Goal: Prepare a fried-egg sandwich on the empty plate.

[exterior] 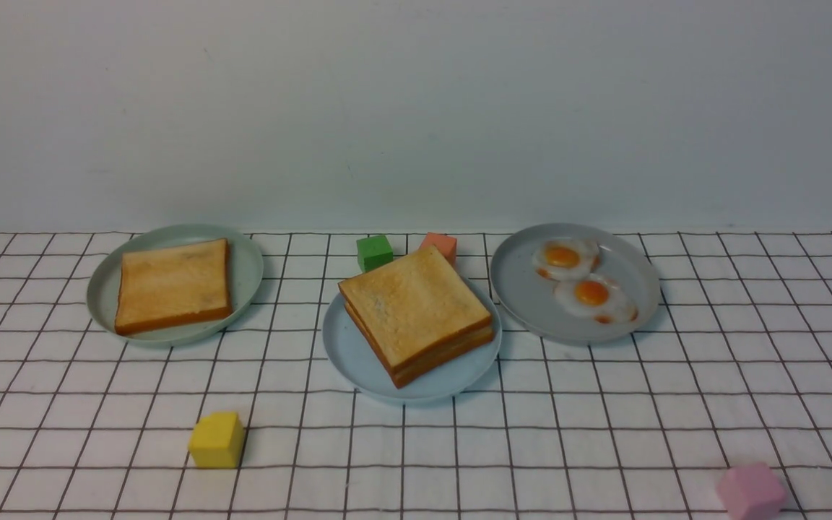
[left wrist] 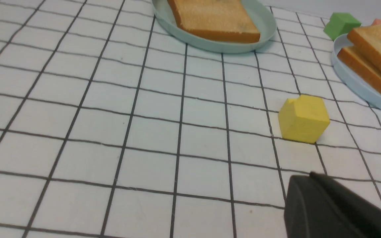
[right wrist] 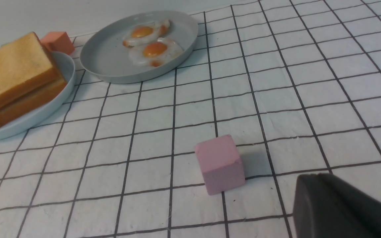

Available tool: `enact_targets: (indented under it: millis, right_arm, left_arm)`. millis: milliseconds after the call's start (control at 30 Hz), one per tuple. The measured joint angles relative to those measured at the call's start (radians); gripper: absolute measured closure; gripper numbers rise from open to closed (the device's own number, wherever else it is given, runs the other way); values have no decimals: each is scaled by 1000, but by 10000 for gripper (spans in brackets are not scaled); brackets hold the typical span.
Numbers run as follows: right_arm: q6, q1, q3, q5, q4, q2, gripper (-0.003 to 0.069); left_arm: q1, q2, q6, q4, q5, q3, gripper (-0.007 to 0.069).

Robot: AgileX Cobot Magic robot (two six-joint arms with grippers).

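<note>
Sandwich overhanging the blue plate rim; green cube just behind.

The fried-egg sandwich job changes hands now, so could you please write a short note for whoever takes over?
Left claw: shut, empty, near the yellow cube.
Right claw: shut, empty, near the pink cube.
Fried-egg sandwich: stacked on the light blue plate; the filling is hidden.
Spare: one toast slice on the green plate, two eggs on the grey plate.
Left: apparently nothing.

Matte black left claw, rounded tip, right claw dark grey, smooth
</note>
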Motion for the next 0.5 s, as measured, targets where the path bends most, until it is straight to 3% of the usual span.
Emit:
enact_targets:
  millis: [500]
  right_arm:
    - [0, 2, 0, 0, 0, 0, 628]
  left_arm:
    - [0, 0, -4, 0, 0, 0, 638]
